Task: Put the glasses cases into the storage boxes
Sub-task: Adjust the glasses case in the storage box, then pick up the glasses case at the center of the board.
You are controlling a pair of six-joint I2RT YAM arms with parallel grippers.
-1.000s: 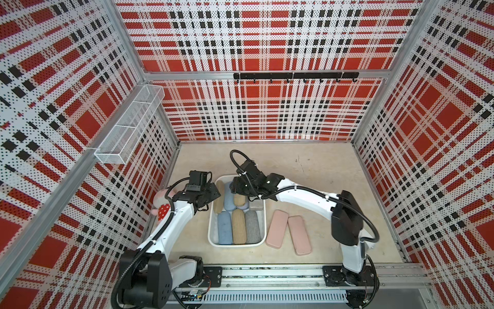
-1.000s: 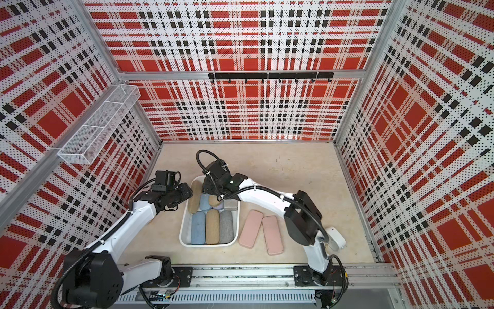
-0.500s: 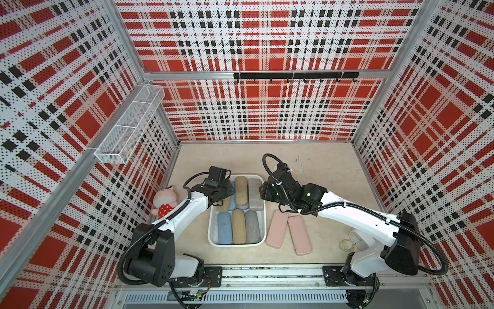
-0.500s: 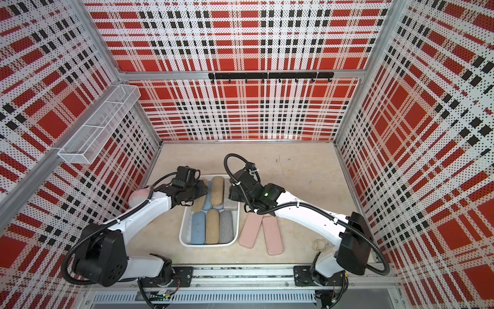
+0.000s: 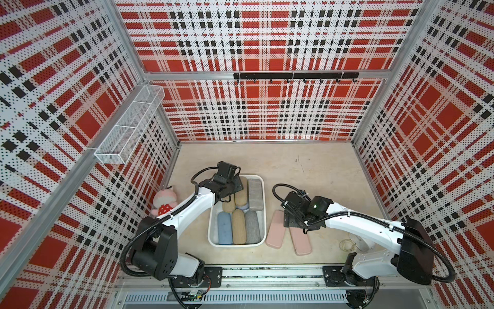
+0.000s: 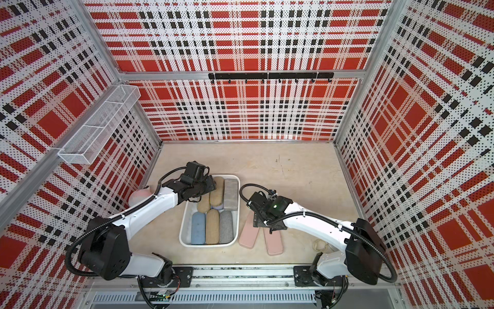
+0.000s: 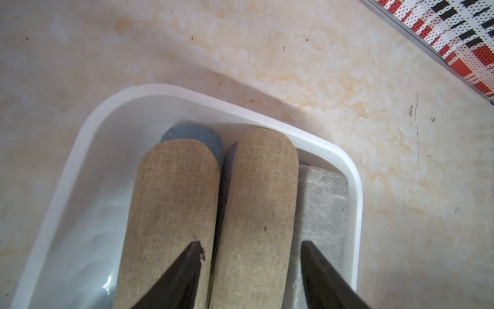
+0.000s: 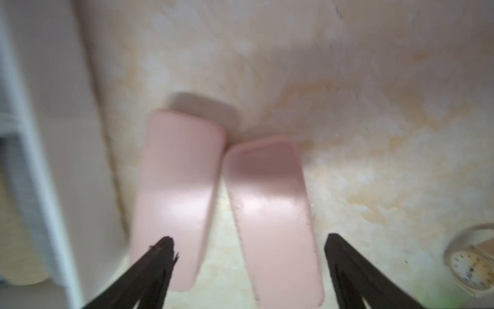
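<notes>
My right gripper [image 8: 248, 244] hangs spread wide above two flat pink glasses cases [image 8: 272, 214], one between its tips, both lying just beside the shallow white plastic tub [image 5: 211, 227]. My left gripper [image 7: 251, 244] straddles a rounded tan fabric case [image 7: 262, 200] inside that tub; whether it clamps, I cannot tell.

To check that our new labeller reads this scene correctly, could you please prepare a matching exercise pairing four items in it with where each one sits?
Things
1. boxy grey case
2. pink cases
3. plush toy
4. wire-mesh basket

Places
A. mounted high on the plaid side wall
B. inside the white tub, at a far corner
C. on the table, at the foot of that wall
D. on the table, just outside the tub

Pairs: 1-B, 2-D, 3-C, 4-A
</notes>
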